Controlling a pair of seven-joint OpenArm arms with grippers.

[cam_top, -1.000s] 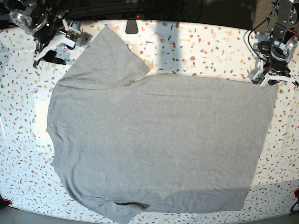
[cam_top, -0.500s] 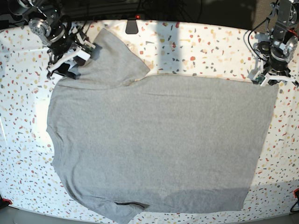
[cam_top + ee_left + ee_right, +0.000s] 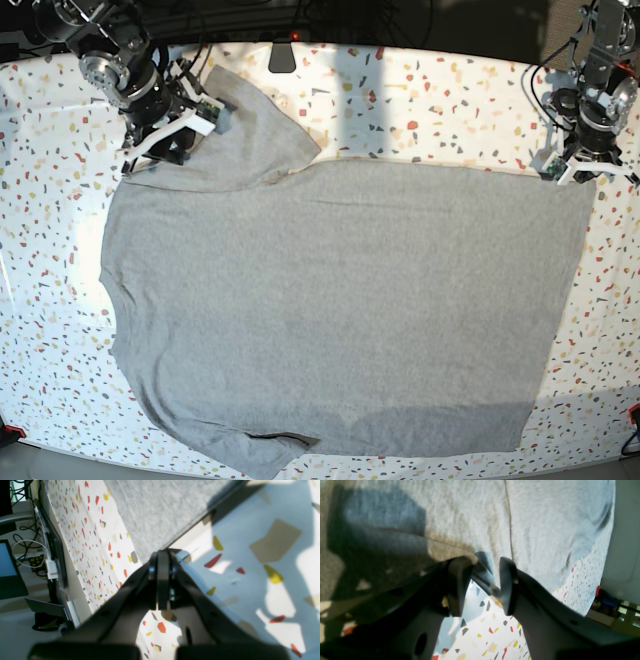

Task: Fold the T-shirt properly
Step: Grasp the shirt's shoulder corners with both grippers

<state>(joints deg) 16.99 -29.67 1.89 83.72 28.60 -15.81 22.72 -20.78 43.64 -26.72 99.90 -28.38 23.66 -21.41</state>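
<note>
I have the grey T-shirt spread plain side up across the terrazzo bench, its sleeve at eleven o'clock; over the last second my right end effector has moved from the bench corner onto that sleeve's edge and begun narrowing, so I judge the sleeve fold is starting; its jaws stand part open astride the hem, not yet pinching; my left end effector, at two o'clock by the shirt's corner, is closed, holding that corner.

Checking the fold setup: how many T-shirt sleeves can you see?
2: one sleeve at the top left by the right gripper, the other sleeve at the bottom edge.
</note>
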